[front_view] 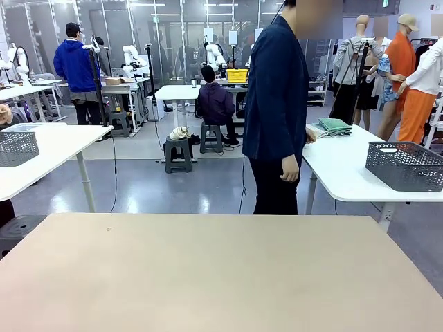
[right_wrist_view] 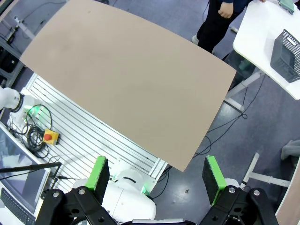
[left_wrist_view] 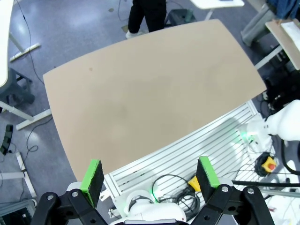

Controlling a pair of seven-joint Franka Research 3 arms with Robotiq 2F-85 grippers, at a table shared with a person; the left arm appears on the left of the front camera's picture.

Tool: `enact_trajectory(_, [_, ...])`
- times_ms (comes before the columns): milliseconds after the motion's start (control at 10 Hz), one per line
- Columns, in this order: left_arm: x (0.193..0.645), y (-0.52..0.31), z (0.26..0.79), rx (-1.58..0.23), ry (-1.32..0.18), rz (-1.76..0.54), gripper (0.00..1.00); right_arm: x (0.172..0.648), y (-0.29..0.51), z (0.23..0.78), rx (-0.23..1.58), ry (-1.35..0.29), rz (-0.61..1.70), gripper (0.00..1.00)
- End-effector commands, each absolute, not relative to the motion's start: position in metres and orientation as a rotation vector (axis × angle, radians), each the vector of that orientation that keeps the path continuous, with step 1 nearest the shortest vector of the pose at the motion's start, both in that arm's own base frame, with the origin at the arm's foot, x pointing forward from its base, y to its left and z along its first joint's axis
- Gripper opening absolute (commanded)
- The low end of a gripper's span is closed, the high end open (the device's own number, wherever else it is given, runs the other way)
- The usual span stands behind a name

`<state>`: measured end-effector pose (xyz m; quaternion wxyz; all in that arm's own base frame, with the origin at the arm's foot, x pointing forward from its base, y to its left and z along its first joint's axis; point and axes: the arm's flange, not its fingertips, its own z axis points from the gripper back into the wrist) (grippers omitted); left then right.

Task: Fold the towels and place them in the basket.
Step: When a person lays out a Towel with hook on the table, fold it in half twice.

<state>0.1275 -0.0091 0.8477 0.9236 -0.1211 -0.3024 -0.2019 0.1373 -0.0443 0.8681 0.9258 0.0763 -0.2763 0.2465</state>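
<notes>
Two black two-finger pincers with green pads hang high over the tan rectangular tabletop (left_wrist_view: 154, 93): the left gripper (left_wrist_view: 150, 171) and the right gripper (right_wrist_view: 157, 171), each with jaws spread wide and holding nothing. Far ahead of the right gripper and off to its right, the dark grey perforated plastic basket (right_wrist_view: 287, 48) stands on a white side table (right_wrist_view: 253, 40). The folded grey-green towels (front_view: 334, 126) lie stacked on that same table (farther back than the basket), just beside the hand (front_view: 310, 135) of a person in a dark navy jacket (front_view: 277, 104).
</notes>
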Motion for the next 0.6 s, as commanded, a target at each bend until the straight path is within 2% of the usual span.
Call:
enact_trajectory(0, [0.1223,-0.0093,0.8541,-0.212,-0.562,-0.396,1.0,0.1357,-0.0442,0.8685,0.156,-0.57,0.509,1.0])
enact_trajectory(500, [0.1249,-0.012,0.8509,-0.179,-0.479,-0.372,1.0,0.1357,-0.0442,0.8685,0.156,-0.57,0.509,1.0])
